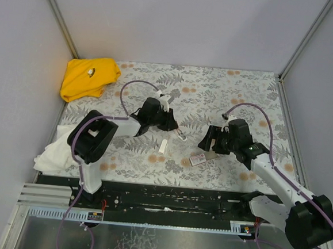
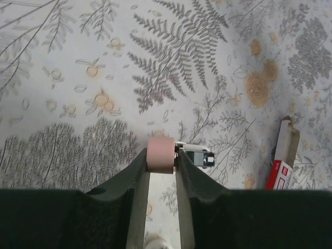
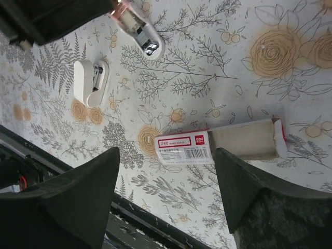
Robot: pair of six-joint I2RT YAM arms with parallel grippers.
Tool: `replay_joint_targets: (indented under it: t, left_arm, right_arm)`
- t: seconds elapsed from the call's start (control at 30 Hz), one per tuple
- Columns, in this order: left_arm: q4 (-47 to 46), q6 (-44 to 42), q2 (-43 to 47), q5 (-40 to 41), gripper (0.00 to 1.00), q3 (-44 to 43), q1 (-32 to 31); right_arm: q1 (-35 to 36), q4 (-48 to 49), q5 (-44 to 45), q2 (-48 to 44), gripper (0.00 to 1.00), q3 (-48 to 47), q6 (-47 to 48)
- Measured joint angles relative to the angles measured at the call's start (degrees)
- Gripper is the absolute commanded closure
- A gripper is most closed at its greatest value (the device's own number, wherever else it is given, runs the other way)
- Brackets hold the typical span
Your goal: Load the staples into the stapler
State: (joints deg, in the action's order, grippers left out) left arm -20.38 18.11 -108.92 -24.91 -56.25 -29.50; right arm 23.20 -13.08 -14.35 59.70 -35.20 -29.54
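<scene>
Nearest, at the left edge of the patterned surface [image 1: 215, 94], lies a crumpled white cloth [image 1: 53, 153]. Toward the middle, a small flat box [image 1: 198, 159] with a red-and-white label lies face up. Its long axis runs roughly left to right, and its pale inner tray [image 3: 249, 140] is slid partway out of the right end. What the tray holds cannot be made out.

The right gripper [image 3: 167, 151] hangs over the box with its fingers spread wide, one to the left of it and the other reaching its middle in the wrist view, and holds nothing.

Just beyond the box on the left lies a small white oblong piece [image 1: 163, 145], apart from everything else, with its long axis running near to far.

A little farther still is the stapler [image 3: 139, 32]. Its long axis runs diagonally, with the pink end toward the left arm and the shiny metal end pointing near-right, toward the box. The left gripper [image 2: 161, 158] pinches the pink end between its two fingers, while the metal part juts out free past them.

In the far left corner sits a bunched yellow cloth [image 1: 89, 78].
</scene>
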Motion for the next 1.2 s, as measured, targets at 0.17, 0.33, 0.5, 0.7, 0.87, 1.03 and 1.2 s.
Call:
replay_joint_targets:
  t: [0.17,0.33,0.5,0.7,0.87,1.03,1.2]
  left_arm:
    - [-2.29,2.91,8.26,12.83,0.93,8.35,-4.68]
    - [-2.25,6.4,12.76,27.5,0.96,10.1,-13.29]
    - [0.59,8.94,12.98,38.18,0.96,10.08,-18.71]
    - [5.07,10.67,12.22,46.56,0.96,8.79,-22.43]
    - [7.98,11.61,12.09,50.49,0.95,7.82,-24.76]
    - [10.84,12.74,11.34,52.72,0.92,6.62,-26.23]
    - [13.55,14.43,10.32,54.47,0.85,5.97,-27.71]
  right_arm:
    - [0.04,2.78,-1.64,6.01,0.24,-0.42,-4.94]
    - [1.07,5.09,-2.67,12.85,0.25,-2.78,-7.17]
    - [1.99,8.31,-4.0,18.38,0.27,-4.81,-8.92]
    - [3.23,11.52,-4.85,23.8,0.38,-5.46,-9.99]
    - [3.45,13.46,-4.85,27.67,0.44,-5.49,-10.34]
    - [3.98,15.19,-4.94,30.42,0.49,-5.49,-10.58]
    - [4.42,16.79,-5.49,32.74,0.54,-5.86,-10.78]
